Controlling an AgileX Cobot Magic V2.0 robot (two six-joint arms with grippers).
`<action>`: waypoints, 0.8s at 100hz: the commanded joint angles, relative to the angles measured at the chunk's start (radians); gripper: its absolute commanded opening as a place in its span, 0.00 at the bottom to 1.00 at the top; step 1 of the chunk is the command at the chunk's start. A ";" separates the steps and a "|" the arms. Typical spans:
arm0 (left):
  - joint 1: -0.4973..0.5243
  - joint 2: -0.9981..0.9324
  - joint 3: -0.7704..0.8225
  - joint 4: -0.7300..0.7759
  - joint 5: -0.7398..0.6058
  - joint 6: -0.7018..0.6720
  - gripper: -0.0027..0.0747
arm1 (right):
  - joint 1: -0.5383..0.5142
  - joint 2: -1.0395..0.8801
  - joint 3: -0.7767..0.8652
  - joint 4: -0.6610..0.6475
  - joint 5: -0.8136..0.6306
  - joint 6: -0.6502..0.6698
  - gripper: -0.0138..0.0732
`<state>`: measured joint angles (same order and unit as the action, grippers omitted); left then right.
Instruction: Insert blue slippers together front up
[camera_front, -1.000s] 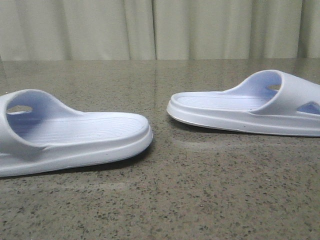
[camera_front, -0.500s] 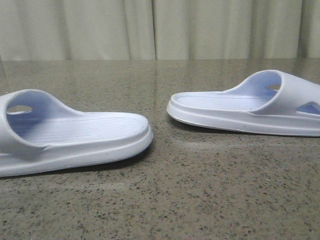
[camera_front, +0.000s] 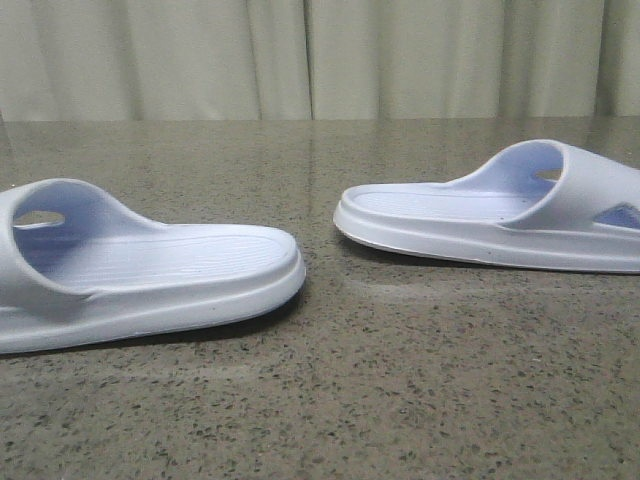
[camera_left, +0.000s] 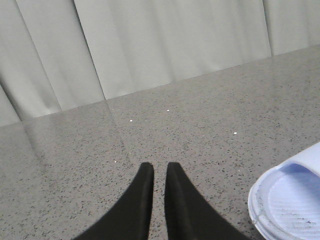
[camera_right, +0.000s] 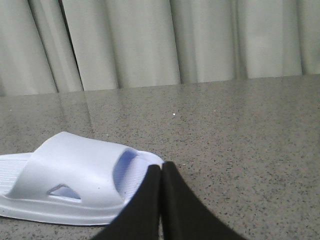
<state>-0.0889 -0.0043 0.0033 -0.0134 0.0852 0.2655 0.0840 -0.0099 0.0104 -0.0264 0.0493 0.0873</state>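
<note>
Two pale blue slippers lie soles down on the speckled stone table (camera_front: 400, 380). The left slipper (camera_front: 150, 270) lies near the front left, with its strap at the frame's left edge. The right slipper (camera_front: 490, 215) lies farther back on the right, with its strap at the right. No gripper shows in the front view. In the left wrist view my left gripper (camera_left: 159, 170) holds nothing, with only a thin slit between its black fingers, and a slipper's end (camera_left: 290, 200) lies to one side. My right gripper (camera_right: 161, 167) is shut and empty, just beside the other slipper's (camera_right: 75, 180) strap end.
A pale pleated curtain (camera_front: 320, 60) hangs behind the table's far edge. A gap of bare tabletop separates the two slippers.
</note>
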 joint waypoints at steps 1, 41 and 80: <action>0.004 -0.028 0.006 -0.002 -0.085 -0.012 0.06 | -0.002 -0.019 0.020 -0.005 -0.087 -0.004 0.04; 0.004 -0.028 0.006 -0.002 -0.093 -0.012 0.06 | -0.002 -0.019 0.020 -0.005 -0.116 -0.004 0.04; 0.004 -0.028 0.006 -0.407 -0.217 -0.012 0.05 | -0.002 -0.019 -0.036 -0.005 -0.166 -0.004 0.04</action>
<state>-0.0889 -0.0043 0.0033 -0.2874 -0.0273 0.2655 0.0840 -0.0099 0.0087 -0.0264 -0.0341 0.0873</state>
